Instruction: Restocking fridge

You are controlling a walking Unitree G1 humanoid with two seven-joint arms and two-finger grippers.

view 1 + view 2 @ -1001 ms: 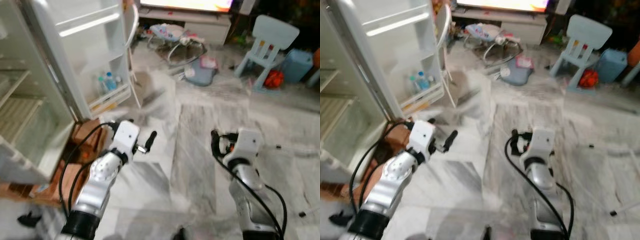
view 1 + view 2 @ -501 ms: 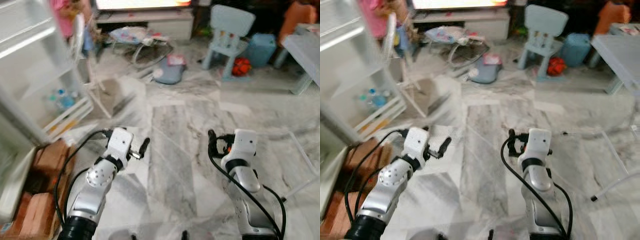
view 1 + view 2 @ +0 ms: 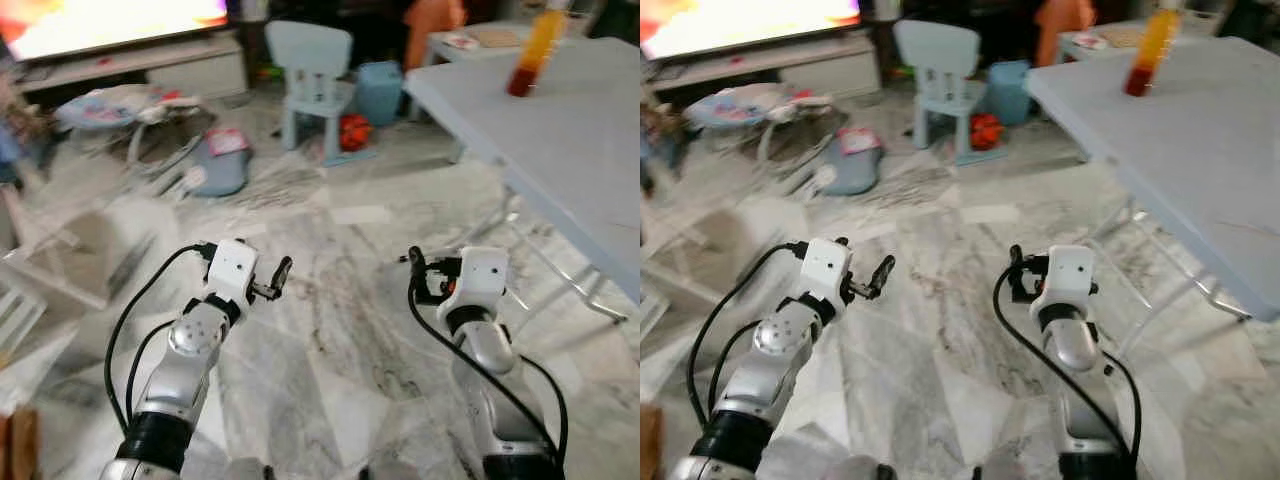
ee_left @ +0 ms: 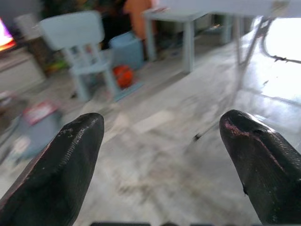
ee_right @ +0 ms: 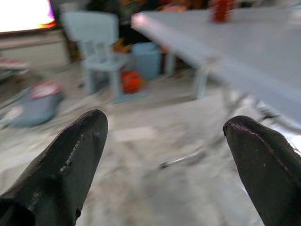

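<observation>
**Both arms raised over marble floor, nothing held**

Left gripper (image 3: 281, 275) held out in front over the grey marble floor (image 3: 350, 340), jaws apart with nothing between them; the wrist view shows its two black fingertips (image 4: 70, 155) wide-spaced with only floor beyond. Right gripper (image 5: 164, 155) likewise out over the floor, jaws apart and empty, its black fingers (image 5: 75, 150) set well clear of each other. The two arms are level with one another and well apart.

Grey table (image 3: 560, 130) stands to the robot's right, its edge reaching out beyond the right arm. On it, near the far end, a tall bottle (image 3: 530, 50) stands upright, orange above and dark red at the base. It is well apart from both grippers.

Further back: a pale blue child's chair (image 3: 312, 70), a blue bin (image 3: 380, 90) just beside it, and a small orange-red object (image 3: 352, 130) on the floor between them. A baby bouncer (image 3: 120, 110) and a lit screen (image 3: 110, 22) lie to the far left. Left edge of the head views is blurred.
</observation>
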